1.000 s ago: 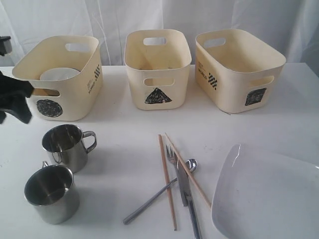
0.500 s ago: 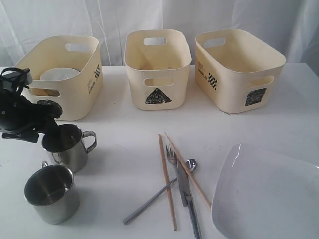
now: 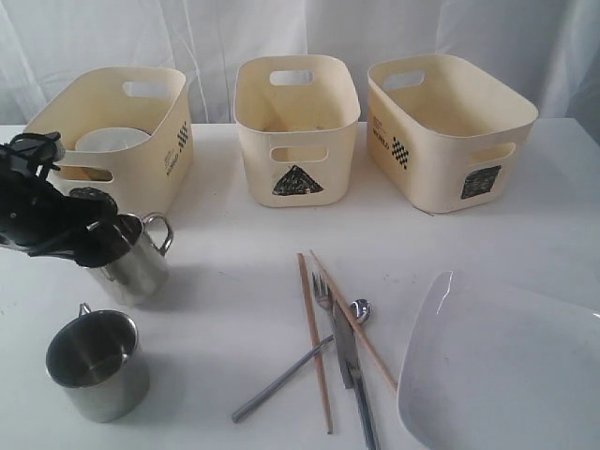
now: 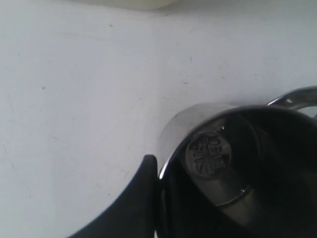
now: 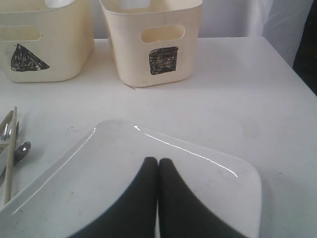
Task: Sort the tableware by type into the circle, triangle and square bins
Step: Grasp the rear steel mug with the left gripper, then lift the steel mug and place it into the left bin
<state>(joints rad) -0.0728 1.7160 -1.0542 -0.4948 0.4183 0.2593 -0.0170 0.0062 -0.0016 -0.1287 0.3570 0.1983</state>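
Observation:
My left gripper (image 3: 98,239) is shut on the rim of a steel mug (image 3: 136,262), which tilts just in front of the circle bin (image 3: 112,178). In the left wrist view one finger (image 4: 143,188) presses the outside of the mug's wall (image 4: 218,148); the other is hidden inside. A second steel mug (image 3: 97,363) stands at the front left. A small white bowl (image 3: 111,139) lies in the circle bin. Chopsticks (image 3: 314,337), fork (image 3: 323,291), knife (image 3: 349,361) and spoon (image 3: 291,370) lie crossed at front centre. My right gripper (image 5: 158,161) hangs shut over the white square plate (image 5: 99,163), holding nothing.
The triangle bin (image 3: 296,127) stands at the back centre and the square bin (image 3: 448,127) at the back right. The plate (image 3: 497,366) fills the front right corner of the white table (image 3: 234,272). A white curtain hangs behind the bins.
My left gripper came in from the left, dropped onto the rear mug's rim and shut on it. The mug has tipped and shifted slightly back. The right arm has not moved.

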